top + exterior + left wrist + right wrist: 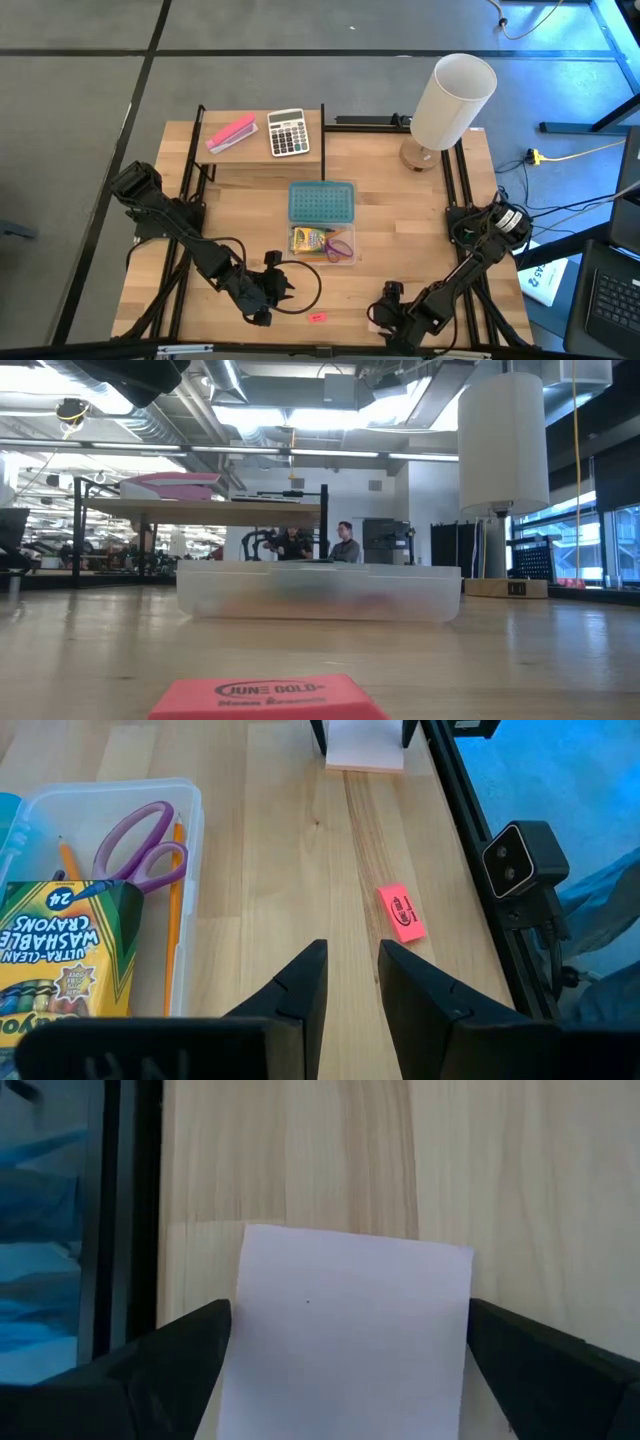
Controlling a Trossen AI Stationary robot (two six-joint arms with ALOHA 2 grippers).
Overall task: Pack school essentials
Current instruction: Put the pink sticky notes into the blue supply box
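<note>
Lying on the wooden worktop (pixel 400 230) near its front edge, one tiny pink eraser (pixel 401 912) sits just ahead of the left claw (pixel 350 975), whose two dark fingers (pixel 300 990) stand a narrow gap apart with nothing between them. One clear plastic box (pixel 190 810) rests in the middle of the worktop, its blue lid (pixel 322 202) lying open behind it. Inside it are one yellow-green crayon box (pixel 65 945), one pair of purple-handled scissors (pixel 140 845) and two orange pencils (pixel 174 910) that can be counted; whether a pen lies among them cannot be told. The right claw (pixel 345 1370) is low at the front right of the worktop, its fingers spread wide on either side of one pale pink sticky-note pad (pixel 345 1340); whether they touch the pad cannot be told. On a raised shelf (pixel 255 155) at the back lie one long pink stapler (pixel 231 134) and one white-grey calculator (pixel 288 132), side by side. One white lamp (pixel 452 100) stands at the back right corner. In the low view two people (pixel 345 545) sit far off in the room.
</note>
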